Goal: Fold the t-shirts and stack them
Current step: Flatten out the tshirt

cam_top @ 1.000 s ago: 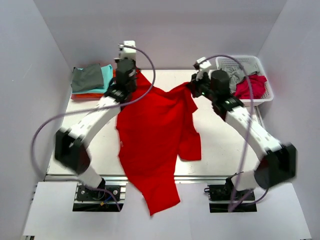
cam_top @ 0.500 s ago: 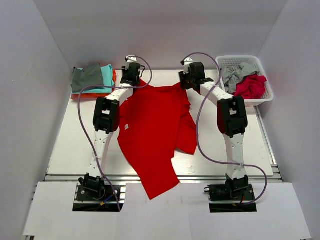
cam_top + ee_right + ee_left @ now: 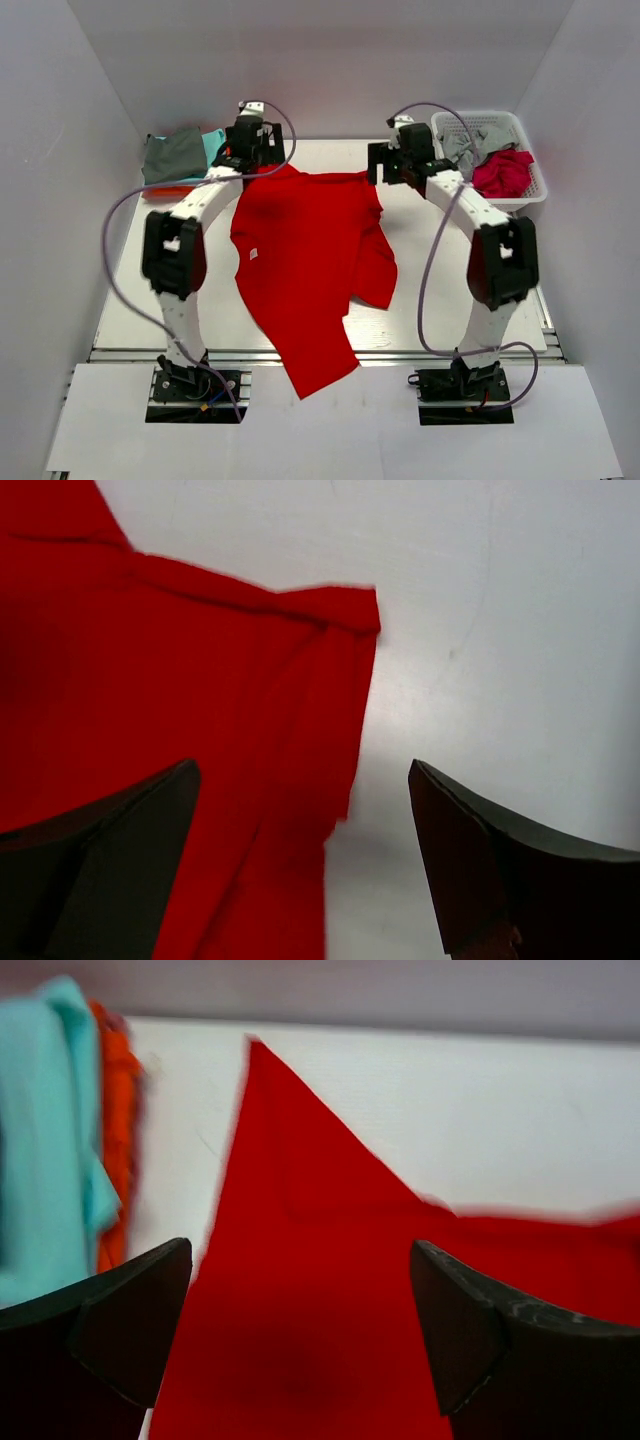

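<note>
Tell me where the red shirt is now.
In the top view the red shirt lies spread mid-table, its far edge between the folded stack on the left and the basket on the right, its tail hanging over the near edge.

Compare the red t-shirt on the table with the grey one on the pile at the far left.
The red t-shirt lies opened out across the table, its lower end hanging over the near edge; the grey t-shirt is folded small. The red one lies alone on the tabletop; the grey one tops a pile, over a teal shirt and an orange shirt. Both are plain cloth of one colour.
</note>
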